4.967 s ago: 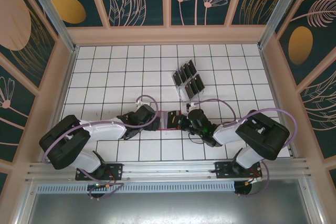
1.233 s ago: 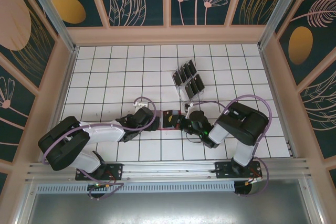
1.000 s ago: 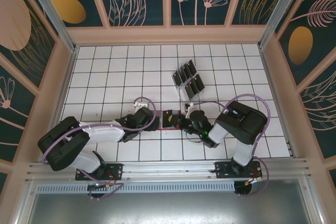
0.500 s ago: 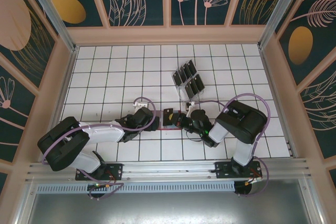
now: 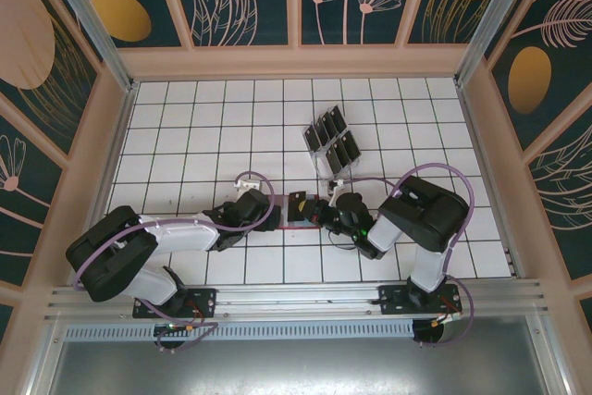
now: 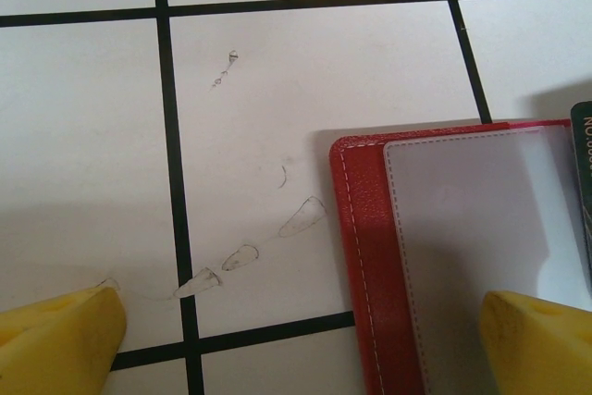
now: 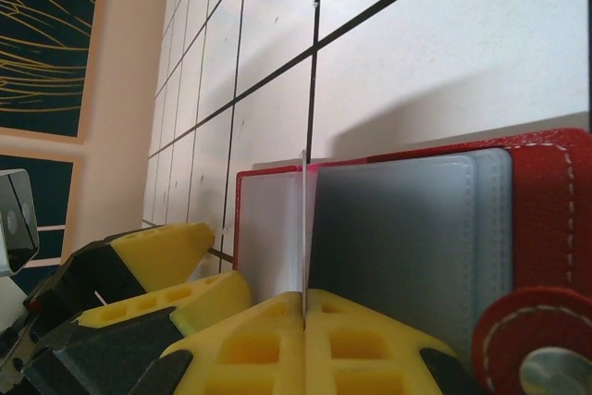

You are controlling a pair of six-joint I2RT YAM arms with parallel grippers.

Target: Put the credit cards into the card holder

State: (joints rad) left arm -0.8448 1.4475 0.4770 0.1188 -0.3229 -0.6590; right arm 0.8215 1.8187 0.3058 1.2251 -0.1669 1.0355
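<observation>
The card holder (image 5: pixel 292 224) lies open on the tiles between the two arms, red with a clear pocket (image 7: pixel 268 228) and a grey-blue pocket (image 7: pixel 407 228). My right gripper (image 7: pixel 303 295) is shut on one black credit card (image 5: pixel 298 203), seen edge-on as a thin line (image 7: pixel 303 219) standing over the fold. My left gripper (image 6: pixel 296 344) is open at the holder's left edge (image 6: pixel 361 256); one yellow fingertip (image 6: pixel 536 344) rests over the clear pocket, the other (image 6: pixel 55 339) on the bare tile. Several more credit cards (image 5: pixel 331 141) stand farther back.
The spare cards sit in a clear slotted rack (image 5: pixel 326 166) just behind the right gripper. Pink-framed dark teal walls (image 5: pixel 296 62) ring the white tiled table (image 5: pixel 185 136). The left gripper's yellow fingers (image 7: pixel 157 256) lie close beside the held card.
The right gripper has tipped the black card up on its edge over the open holder and edged slightly left. The left arm has stayed put.
</observation>
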